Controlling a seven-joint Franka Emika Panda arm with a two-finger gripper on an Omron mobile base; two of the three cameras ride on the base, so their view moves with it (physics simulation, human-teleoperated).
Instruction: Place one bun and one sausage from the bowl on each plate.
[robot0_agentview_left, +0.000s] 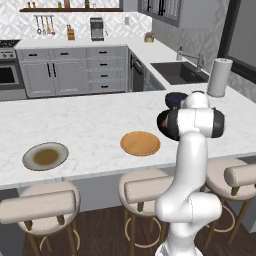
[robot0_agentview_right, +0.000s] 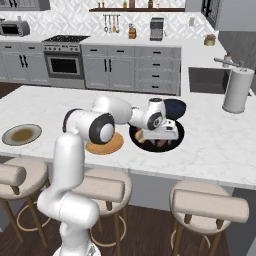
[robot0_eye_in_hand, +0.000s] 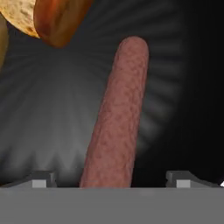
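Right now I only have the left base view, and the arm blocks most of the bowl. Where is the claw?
Observer: In the right base view, the claw is down over the black bowl.
Operator: Lined up on anything?
Observer: In the hand view, a sausage runs lengthwise between the open fingertips.
Operator: Any bun close by?
Observer: An orange-tan bun lies beyond the sausage's far end, off to one side.

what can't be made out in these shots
- Bowl contents, right base view: the gripper covers most.
- Sausage near end, hand view: cut off at the bottom.
- Orange-tan bun, hand view: cut by the top edge.
- Bowl, left base view: behind the arm.
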